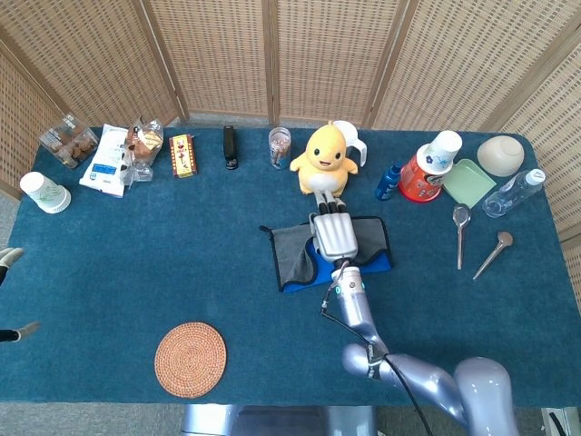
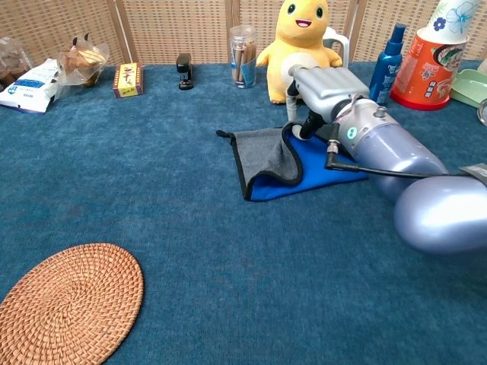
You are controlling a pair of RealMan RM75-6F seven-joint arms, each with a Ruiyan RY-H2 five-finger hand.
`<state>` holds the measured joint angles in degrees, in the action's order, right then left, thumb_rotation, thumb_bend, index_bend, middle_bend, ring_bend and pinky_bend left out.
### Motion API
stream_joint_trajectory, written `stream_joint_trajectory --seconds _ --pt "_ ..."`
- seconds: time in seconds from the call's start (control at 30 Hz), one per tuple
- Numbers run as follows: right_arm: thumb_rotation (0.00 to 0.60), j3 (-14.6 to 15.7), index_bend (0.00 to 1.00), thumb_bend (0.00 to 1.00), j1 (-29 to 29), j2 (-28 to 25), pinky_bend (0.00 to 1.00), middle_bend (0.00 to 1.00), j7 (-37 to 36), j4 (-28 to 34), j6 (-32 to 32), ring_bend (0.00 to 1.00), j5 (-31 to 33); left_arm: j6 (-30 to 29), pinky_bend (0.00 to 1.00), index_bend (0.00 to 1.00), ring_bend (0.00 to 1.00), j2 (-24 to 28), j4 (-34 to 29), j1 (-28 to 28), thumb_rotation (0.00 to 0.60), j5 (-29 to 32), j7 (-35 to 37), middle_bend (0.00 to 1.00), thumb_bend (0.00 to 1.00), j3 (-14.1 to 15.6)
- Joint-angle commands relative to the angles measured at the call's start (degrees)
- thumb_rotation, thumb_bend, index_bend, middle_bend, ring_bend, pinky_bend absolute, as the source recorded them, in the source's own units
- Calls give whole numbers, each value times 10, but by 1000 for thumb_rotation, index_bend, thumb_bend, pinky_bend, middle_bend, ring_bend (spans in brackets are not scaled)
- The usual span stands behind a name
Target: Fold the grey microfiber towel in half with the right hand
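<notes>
The grey microfiber towel (image 1: 292,252) lies at the table's middle, just in front of the yellow plush toy (image 1: 324,161). The front edge of its top layer is lifted and drawn back, so the blue underside (image 2: 316,163) shows. My right hand (image 1: 334,236) holds that lifted edge over the towel's middle, with its fingers (image 2: 294,128) curled around the black-trimmed border. The grey half (image 2: 266,152) to the left stays flat on the cloth. Only small slivers of my left hand (image 1: 7,258) show at the far left edge of the head view.
A woven coaster (image 1: 190,359) lies near the front left. Behind the towel stand a clear jar (image 1: 280,145), a blue spray bottle (image 1: 388,182) and a red cup stack (image 1: 425,173). Two spoons (image 1: 460,232) lie to the right; snack packs (image 1: 109,159) sit at the back left.
</notes>
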<state>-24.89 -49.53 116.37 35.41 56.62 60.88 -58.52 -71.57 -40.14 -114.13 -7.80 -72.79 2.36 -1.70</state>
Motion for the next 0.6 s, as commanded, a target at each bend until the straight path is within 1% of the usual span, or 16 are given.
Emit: stream_joint_trajectory --seconds 0.03,0.23,0.47,0.6 --pt "600 -2 676 488 -13 12 223 75 7 -21 -9 0 7 4 0 0 0 0 2 -3 600 5 0 0 103 -1" --pt "600 -7 677 489 -34 29 224 74 3 -63 -19 0 15 11 0 0 0 0 7 -6 600 14 5 0 102 -3" --pt "600 -17 677 489 -51 40 224 74 -5 -91 -23 0 23 17 0 0 0 2 12 -8 600 17 12 0 102 -5" --pt "600 -17 677 488 -57 46 224 75 -3 -107 -27 0 27 19 0 0 0 2 13 -9 600 18 14 0 102 -5"
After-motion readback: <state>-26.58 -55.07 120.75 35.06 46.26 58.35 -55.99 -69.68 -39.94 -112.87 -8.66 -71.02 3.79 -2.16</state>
